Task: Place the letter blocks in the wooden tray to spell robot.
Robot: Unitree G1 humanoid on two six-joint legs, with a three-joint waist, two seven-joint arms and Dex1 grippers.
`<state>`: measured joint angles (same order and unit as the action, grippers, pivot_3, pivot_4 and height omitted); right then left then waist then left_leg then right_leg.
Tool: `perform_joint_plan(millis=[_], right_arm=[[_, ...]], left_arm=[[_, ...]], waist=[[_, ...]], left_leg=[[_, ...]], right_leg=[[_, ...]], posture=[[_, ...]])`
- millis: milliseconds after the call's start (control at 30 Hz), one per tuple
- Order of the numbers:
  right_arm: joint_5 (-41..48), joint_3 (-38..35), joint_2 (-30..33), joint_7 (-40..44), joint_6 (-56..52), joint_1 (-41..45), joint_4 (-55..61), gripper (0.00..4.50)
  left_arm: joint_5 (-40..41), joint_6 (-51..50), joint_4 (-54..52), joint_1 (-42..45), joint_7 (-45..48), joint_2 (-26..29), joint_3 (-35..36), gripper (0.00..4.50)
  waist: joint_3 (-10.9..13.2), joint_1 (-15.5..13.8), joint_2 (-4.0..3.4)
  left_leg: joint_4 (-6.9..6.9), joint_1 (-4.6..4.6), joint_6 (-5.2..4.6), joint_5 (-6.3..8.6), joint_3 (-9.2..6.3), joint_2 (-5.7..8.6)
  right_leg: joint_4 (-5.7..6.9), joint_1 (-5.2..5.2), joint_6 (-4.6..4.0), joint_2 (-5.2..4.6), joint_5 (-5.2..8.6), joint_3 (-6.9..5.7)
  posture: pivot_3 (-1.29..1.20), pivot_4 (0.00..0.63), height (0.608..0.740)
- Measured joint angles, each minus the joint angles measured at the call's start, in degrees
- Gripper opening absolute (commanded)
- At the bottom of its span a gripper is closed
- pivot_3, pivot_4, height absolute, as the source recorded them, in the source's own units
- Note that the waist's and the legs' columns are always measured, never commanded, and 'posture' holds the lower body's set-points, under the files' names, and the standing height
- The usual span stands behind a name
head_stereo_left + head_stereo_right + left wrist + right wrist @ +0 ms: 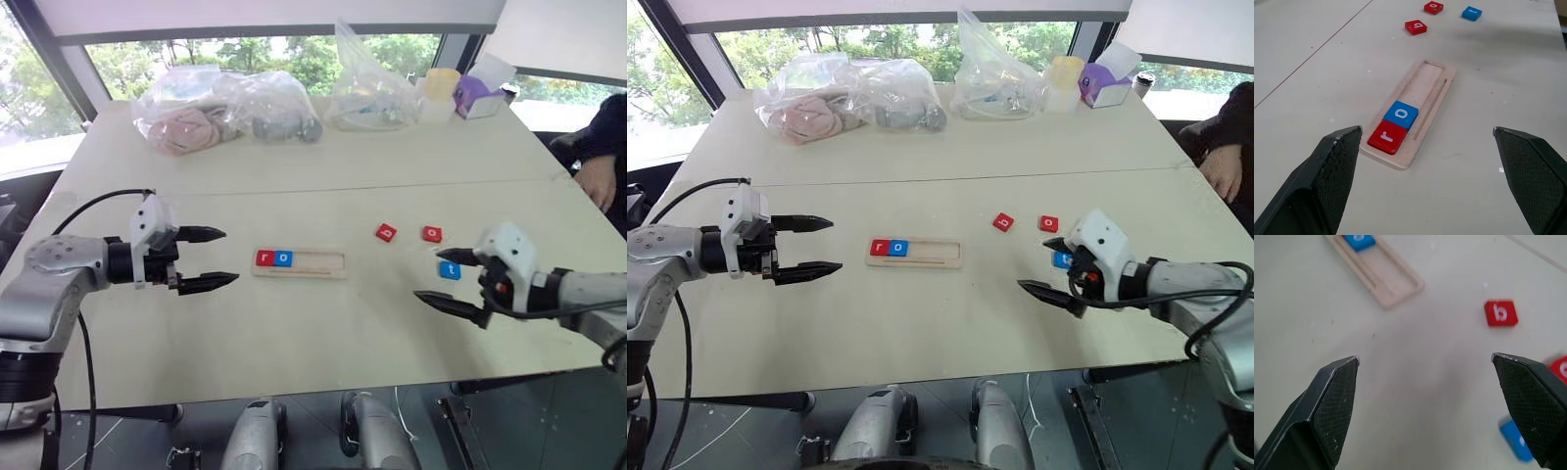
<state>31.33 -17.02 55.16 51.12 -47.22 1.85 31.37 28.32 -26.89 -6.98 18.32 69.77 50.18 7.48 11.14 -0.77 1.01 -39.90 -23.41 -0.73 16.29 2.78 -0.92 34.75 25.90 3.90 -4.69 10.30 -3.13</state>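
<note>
The wooden tray [312, 264] lies mid-table with a red r block [265, 258] and a blue o block [283, 258] at its left end. Right of it, loose on the table, are a red b block [386, 232], a red o block [432, 234] and a blue t block [450, 270]. My left gripper [217, 259] hovers open just left of the tray, pointing at it. Over on the right, my right gripper [443, 279] is open too, close beside the blue t block and holding nothing.
Clear plastic bags [225, 106] of items, a cup [440, 90] and a purple box [478, 98] stand along the table's far side. A person's hand and dark sleeve [600, 166] rest at the right table edge. A seam [323, 186] runs across the tabletop.
</note>
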Motion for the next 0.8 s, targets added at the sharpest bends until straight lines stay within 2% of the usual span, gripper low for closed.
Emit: perform_joint_plan(millis=[567, 800], right_arm=[[-0.3, -1.4, 1.0, 0.1, 1.7, -0.4, -1.4, 4.46], [-0.2, -1.1, 0.8, -1.9, 1.6, -0.4, -0.3, 4.46]], left_arm=[[0.4, -1.0, -3.3, -1.8, -1.2, -0.7, -0.2, 4.5], [-2.5, 3.3, 2.3, 1.6, 1.1, -1.1, -4.7, 4.5]], waist=[[0.0, 0.0, 0.0], [0.0, -0.1, 0.0]], left_leg=[[0.09, -0.04, 0.01, 0.01, 0.04, -0.03], [0.11, -0.05, 0.0, 0.01, 0.04, -0.02]], right_leg=[[-0.38, -0.07, 0.0, 0.01, -0.01, -0.02], [-0.44, -0.1, -0.01, 0.01, -0.02, -0.03]], posture=[[0.0, 0.15, 0.74], [0.0, 0.15, 0.74]])
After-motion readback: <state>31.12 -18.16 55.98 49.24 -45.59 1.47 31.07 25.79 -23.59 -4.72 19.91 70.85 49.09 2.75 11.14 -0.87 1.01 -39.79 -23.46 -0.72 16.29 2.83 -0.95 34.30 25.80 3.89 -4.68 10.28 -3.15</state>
